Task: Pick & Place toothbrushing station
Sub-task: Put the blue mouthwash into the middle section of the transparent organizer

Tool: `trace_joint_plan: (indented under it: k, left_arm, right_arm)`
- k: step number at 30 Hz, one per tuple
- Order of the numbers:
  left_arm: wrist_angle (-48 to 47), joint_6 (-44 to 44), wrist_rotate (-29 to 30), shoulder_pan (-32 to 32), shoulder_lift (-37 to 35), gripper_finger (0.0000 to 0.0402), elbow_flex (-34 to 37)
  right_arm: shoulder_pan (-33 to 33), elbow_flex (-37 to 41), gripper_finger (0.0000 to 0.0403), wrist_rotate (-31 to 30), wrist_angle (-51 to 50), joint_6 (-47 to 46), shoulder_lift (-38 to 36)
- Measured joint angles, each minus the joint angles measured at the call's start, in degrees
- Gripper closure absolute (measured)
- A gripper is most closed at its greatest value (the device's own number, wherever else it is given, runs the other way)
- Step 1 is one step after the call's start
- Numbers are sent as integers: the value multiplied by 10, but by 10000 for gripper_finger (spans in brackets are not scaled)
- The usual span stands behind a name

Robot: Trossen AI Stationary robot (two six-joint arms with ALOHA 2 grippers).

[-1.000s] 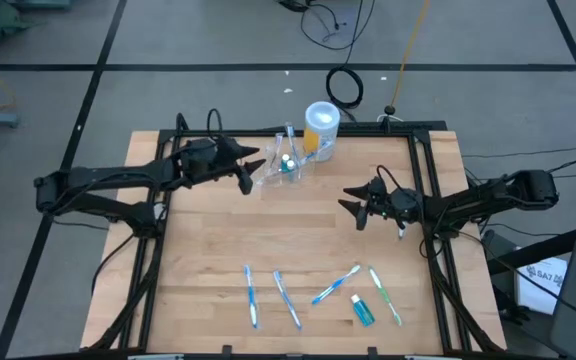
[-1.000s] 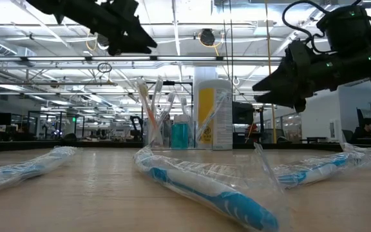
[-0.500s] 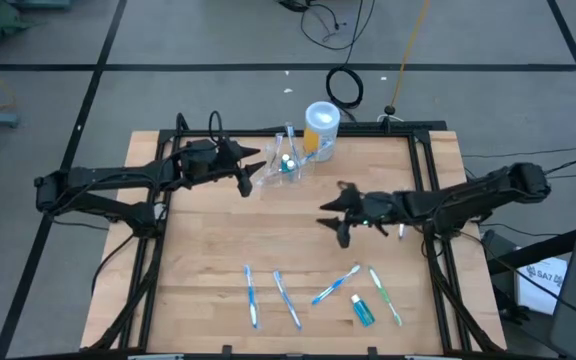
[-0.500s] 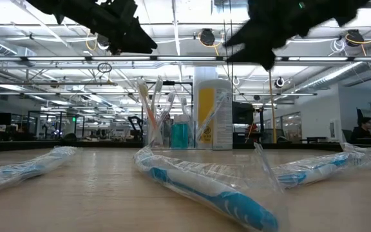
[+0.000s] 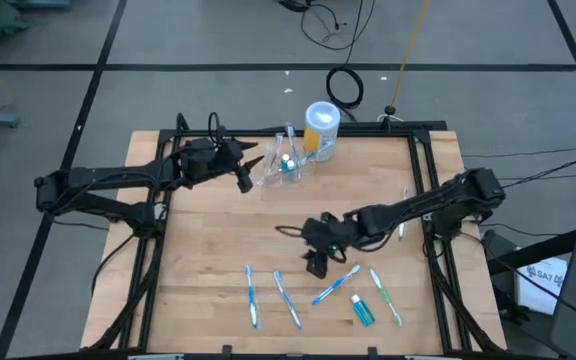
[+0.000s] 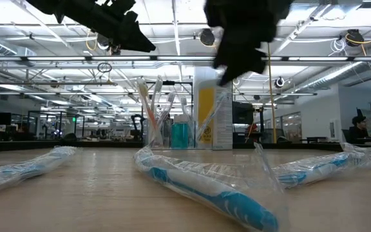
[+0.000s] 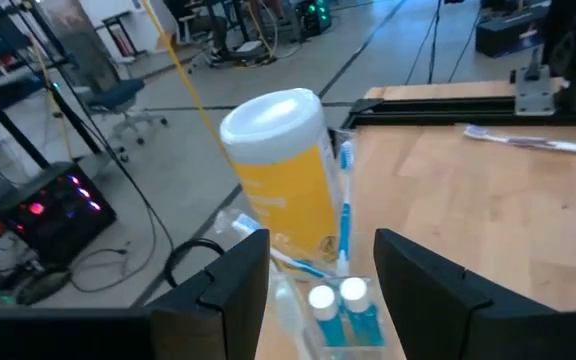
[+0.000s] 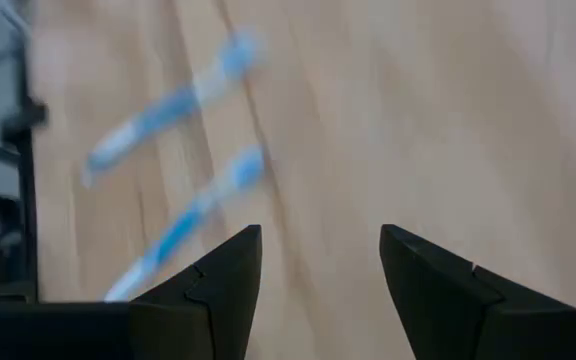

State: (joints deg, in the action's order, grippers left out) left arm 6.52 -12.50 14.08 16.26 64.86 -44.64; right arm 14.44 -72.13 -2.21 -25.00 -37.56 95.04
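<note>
The toothbrushing station, a small clear cup [image 5: 286, 165] [image 6: 166, 125] [image 7: 330, 312] holding toothbrushes and small blue tubes, stands on its base at the table's far middle. My left gripper [image 5: 248, 172] [image 6: 133, 40] [image 7: 318, 250] hangs open above and to the left of the cup, pointing at it without touching it. My right gripper [image 5: 313, 255] [image 6: 237, 59] [image 8: 318, 245] is open over the table's middle. It is tipped downward above the wrapped toothbrushes [image 8: 193, 215] that lie flat near the front, and it holds nothing.
A taller yellow container with a white-blue lid [image 5: 320, 125] [image 7: 283, 170] stands just behind the cup. Several wrapped toothbrushes [image 5: 286, 298] [image 6: 205, 187] and a small blue tube [image 5: 362, 310] lie along the table's near side. Bare wood lies between them and the cup.
My right gripper has swung from the table's right side toward its middle and near edge. It has tipped from nearly level to slanting down over the toothbrushes.
</note>
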Motion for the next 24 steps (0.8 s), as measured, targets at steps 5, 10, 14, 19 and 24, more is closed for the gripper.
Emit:
trace_joint_plan:
  k: [5,10,14,19,24]
  left_arm:
    - [-1,-25,0,6,0,213,0]
    - [-11,-21,1,10,0,213,0]
    - [-19,-6,0,10,0,213,0]
    - [-25,16,0,10,0,213,0]
    - [-26,43,-1,10,0,213,0]
  right_arm:
    - [39,5,206,116,-110,-252,1]
    - [103,32,206,191,-134,-442,2]
    - [150,52,207,182,-134,-527,2]
    - [178,87,207,171,-133,-563,2]
    - [179,122,207,170,-101,-563,2]
